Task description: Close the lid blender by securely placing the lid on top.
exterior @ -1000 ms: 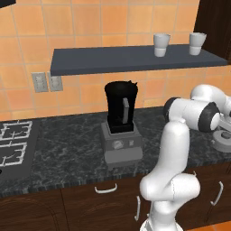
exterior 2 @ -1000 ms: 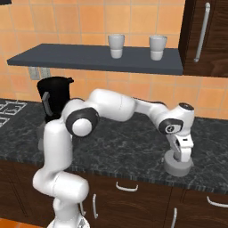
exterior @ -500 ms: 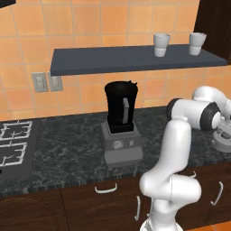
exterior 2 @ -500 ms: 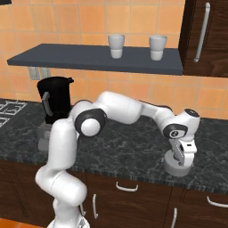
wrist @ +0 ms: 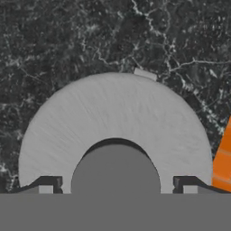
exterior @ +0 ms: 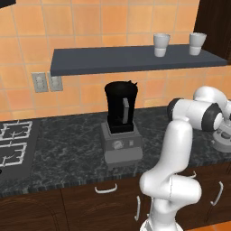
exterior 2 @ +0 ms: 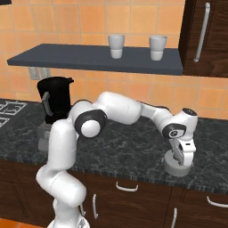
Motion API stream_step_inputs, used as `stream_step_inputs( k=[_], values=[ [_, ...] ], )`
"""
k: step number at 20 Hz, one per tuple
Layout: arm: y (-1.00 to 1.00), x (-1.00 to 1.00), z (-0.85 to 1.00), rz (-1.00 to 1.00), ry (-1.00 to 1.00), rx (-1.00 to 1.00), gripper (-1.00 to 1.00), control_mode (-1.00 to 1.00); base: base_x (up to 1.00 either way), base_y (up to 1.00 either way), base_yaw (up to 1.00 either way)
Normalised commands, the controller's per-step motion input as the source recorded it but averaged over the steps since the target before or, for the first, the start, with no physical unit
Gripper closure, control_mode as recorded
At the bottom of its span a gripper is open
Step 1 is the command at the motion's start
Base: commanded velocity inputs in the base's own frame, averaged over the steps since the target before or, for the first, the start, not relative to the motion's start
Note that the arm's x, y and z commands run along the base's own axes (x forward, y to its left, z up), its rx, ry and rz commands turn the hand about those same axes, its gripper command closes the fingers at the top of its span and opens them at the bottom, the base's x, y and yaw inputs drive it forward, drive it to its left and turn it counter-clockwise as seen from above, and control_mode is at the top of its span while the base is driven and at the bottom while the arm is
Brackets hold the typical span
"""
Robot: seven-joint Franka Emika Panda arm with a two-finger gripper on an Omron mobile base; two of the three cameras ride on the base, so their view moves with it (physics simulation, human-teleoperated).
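Arm stretched far right, hand pointing straight down over the lid (exterior 2: 177, 166).
Gripper (exterior 2: 180, 156) jaws apart, straddling the knob (wrist: 115, 168), not clamped; blender (exterior: 121, 122) uncovered, well apart.

— What sort of place am I driving in?

— A home kitchen, from what I see. A dark speckled stone surface (exterior: 67, 149) runs along a wall of orange tiles (exterior: 90, 27), with dark wood cabinets (exterior 2: 133, 200) and curved metal pulls (exterior: 106, 188) below.

— Anything else that settles it?

— A gas hob (exterior: 13, 144) sits at the left end, a blender (exterior: 121, 124) stands on the surface, two white cups (exterior 2: 116, 46) rest on a dark wall shelf (exterior: 131, 58), and a tall cupboard (exterior 2: 205, 35) hangs beside it.
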Motion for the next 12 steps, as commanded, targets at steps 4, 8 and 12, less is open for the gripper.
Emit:
stream_step_inputs(
  k=[4, 8, 12],
  values=[
    [0.00, 0.00, -0.20, 0.00, -0.07, 0.00, 1.00, -1.00, 0.00, 0.00, 0.00],
    [-0.06, -0.06, -0.20, 0.00, -0.05, 0.00, 1.00, -1.00, 0.00, 0.00, 0.00],
    [0.20, 0.12, -0.10, 0.00, 0.00, 0.00, 1.00, -1.00, 0.00, 0.00, 0.00]
  ],
)
